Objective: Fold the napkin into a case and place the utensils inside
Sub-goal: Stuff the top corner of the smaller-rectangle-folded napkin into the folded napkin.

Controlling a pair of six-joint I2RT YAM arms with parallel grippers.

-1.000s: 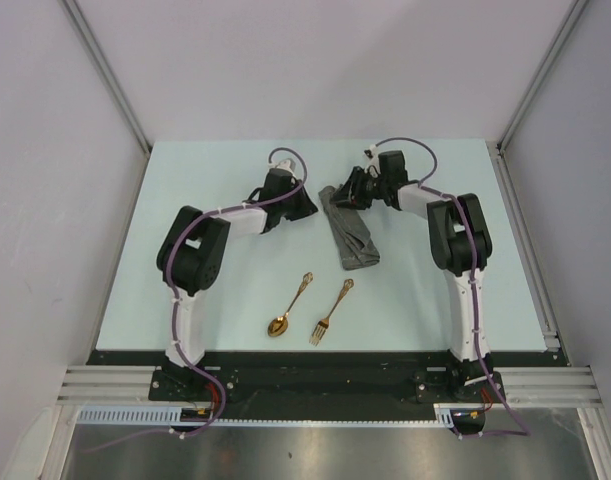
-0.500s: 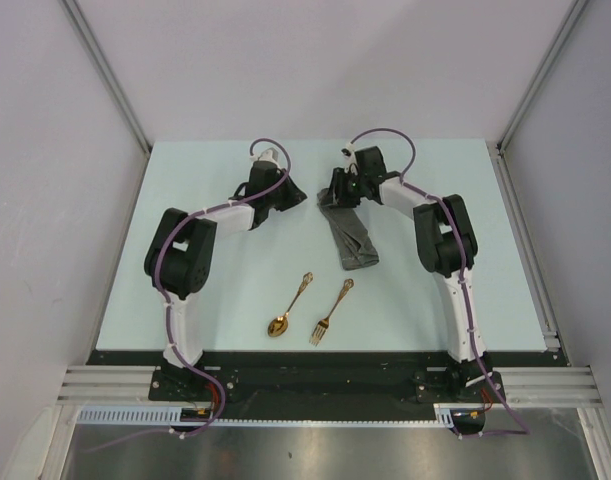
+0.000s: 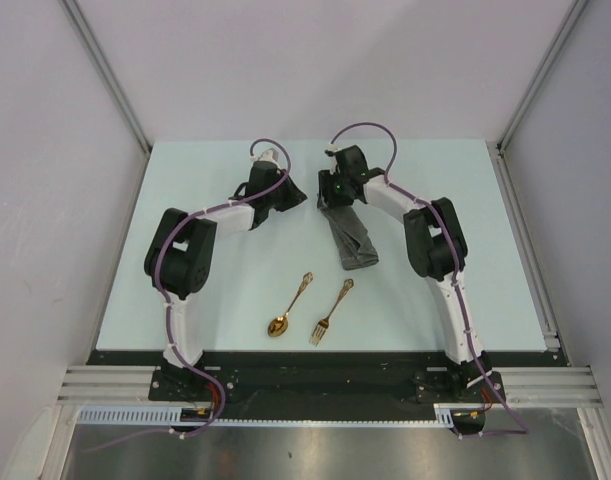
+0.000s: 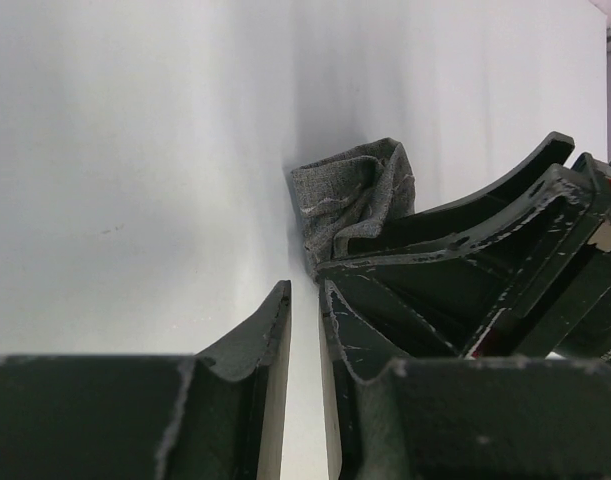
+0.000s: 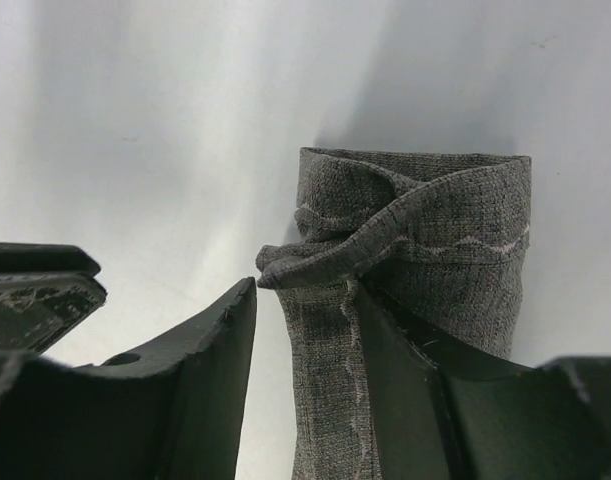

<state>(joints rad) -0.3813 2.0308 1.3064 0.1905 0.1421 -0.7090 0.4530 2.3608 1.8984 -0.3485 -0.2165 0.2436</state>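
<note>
– While the top view is consulted, what is marked?

– Fig. (a). The napkin (image 3: 353, 245), folded to a narrow strip, is laid on the worktop (image 3: 465, 190), running from near the middle of the far edge toward the near edge. The left gripper (image 3: 301, 199) and right gripper (image 3: 328, 196) are set close together at its far end; their openings cannot be told from here. The spoon (image 3: 288, 307) and fork (image 3: 332, 309) are laid side by side, apart, toward the middle of the near edge, not touching the napkin.

– And when the left wrist view is read?

– Fig. (b). The left gripper (image 4: 305, 300) is shown with a narrow gap between its fingers and nothing held; bare worktop is seen through the gap. The crumpled end of the napkin (image 4: 350, 190) is seen just beyond, with the right gripper's fingers (image 4: 435, 290) over it.

– And the right wrist view?

– Fig. (c). The right gripper (image 5: 303, 290) is shown with fingers moderately apart, astride the napkin's (image 5: 425, 220) folded end. A strip of worktop is seen between the finger on the view's left and the cloth; contact at the other finger cannot be told.
</note>
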